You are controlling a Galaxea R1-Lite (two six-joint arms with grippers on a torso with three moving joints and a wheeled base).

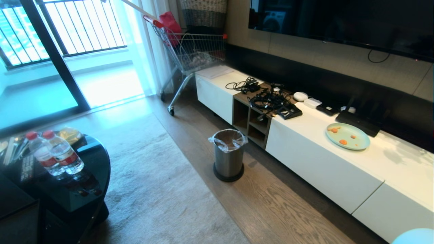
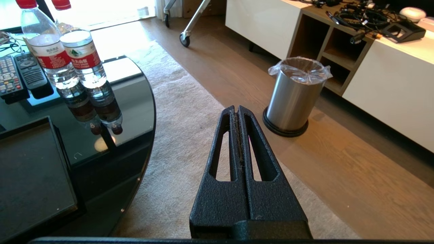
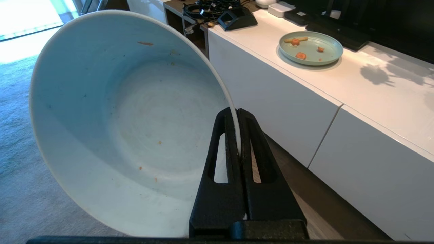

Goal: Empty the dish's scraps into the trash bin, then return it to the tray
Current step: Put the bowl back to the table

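A: Was any writing readable?

B: Two water bottles [image 2: 64, 51] on the dark glass table [image 2: 135, 98] carried red-and-white labels with small print, too fine to read. Two remotes [image 2: 20, 73] lay beside them, button markings illegible.

A: Where was the bowl?

B: The right gripper [image 3: 239, 112] was clamped on the rim of the white bowl [image 3: 129, 125], holding it tilted on its side, mouth toward the camera. Only tiny orange specks clung inside. The bowl's lower edge was cut off in the right wrist view. In the head view only a pale sliver showed at the bottom right corner.

A: And the left claw?

B: The left gripper [image 2: 237, 110] was closed, fingers pressed together, holding nothing, above the rug [image 2: 183, 135].

A: The bin?

B: The steel bin [image 1: 229, 154] stood on the wood floor, between the rug and the white cabinet [image 1: 318, 162], its clear liner ruffled over the rim. Its contents could not be made out.

A: The tray?

B: A black tray [image 2: 34, 176] sat on the table, partly cut off.

A: Anything else?

B: A pale-green plate [image 1: 347, 136] with orange bits on the cabinet, and tangled cables [image 1: 269, 100] whose devices were hard to identify.
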